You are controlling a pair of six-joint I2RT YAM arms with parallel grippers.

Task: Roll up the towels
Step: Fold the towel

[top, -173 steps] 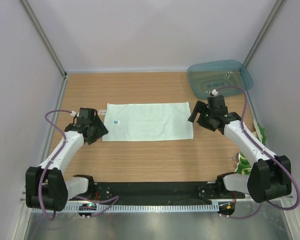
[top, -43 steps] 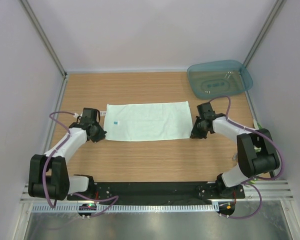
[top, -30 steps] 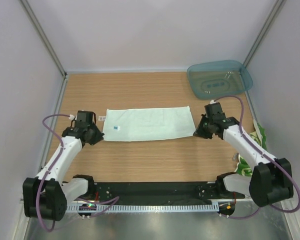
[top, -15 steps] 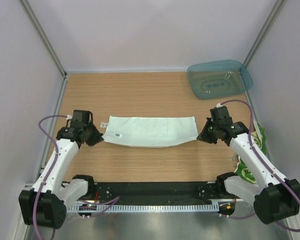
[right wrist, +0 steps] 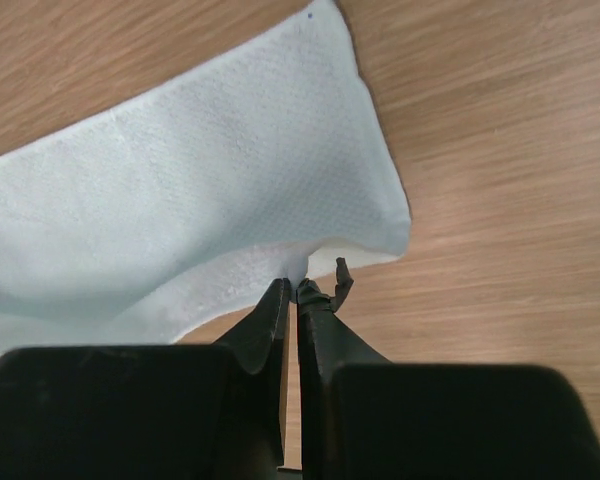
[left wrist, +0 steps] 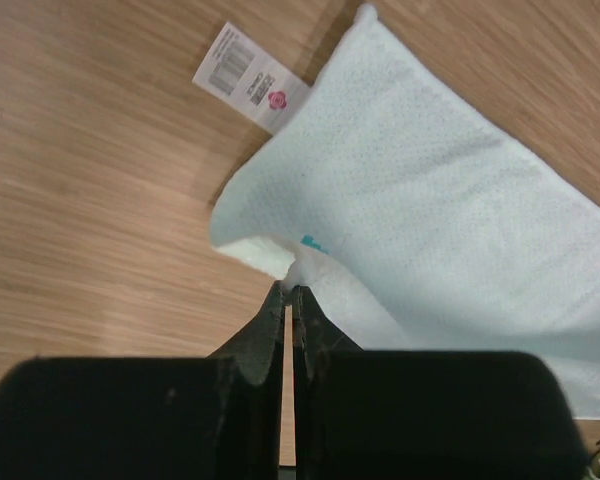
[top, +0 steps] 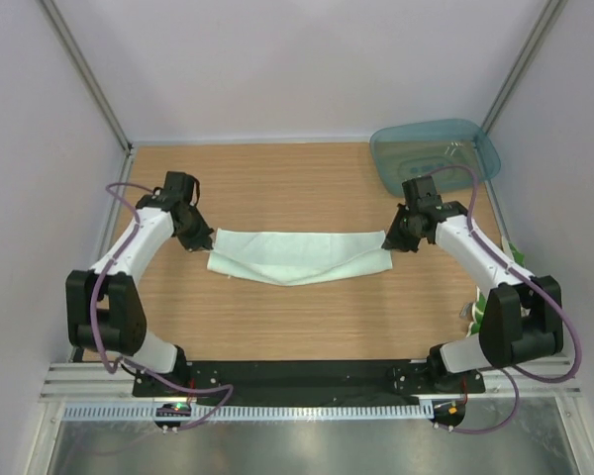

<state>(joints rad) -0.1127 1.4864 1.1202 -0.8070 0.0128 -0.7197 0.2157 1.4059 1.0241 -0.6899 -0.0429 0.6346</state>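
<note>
The pale mint-white towel (top: 297,255) lies mid-table as a long strip, doubled over lengthwise and sagging in the middle. My left gripper (top: 203,242) is shut on its left end, and the left wrist view shows the fingertips (left wrist: 288,288) pinching a lifted fold of the cloth (left wrist: 450,200). My right gripper (top: 388,240) is shut on the right end, pinching the cloth's (right wrist: 210,190) edge between its tips (right wrist: 298,287). A bit of the yellow-and-green towel (top: 476,315) shows at the right edge, mostly hidden behind the right arm.
A translucent teal tray (top: 436,156) stands at the far right corner. A white printed label (left wrist: 250,78) sticks out from the towel's left end onto the wood. Walls enclose the table on three sides.
The towel lay flat and spread at first. Both grippers took its near corners, lifted them and carried them away from the arm bases, folding the cloth over on itself.
</note>
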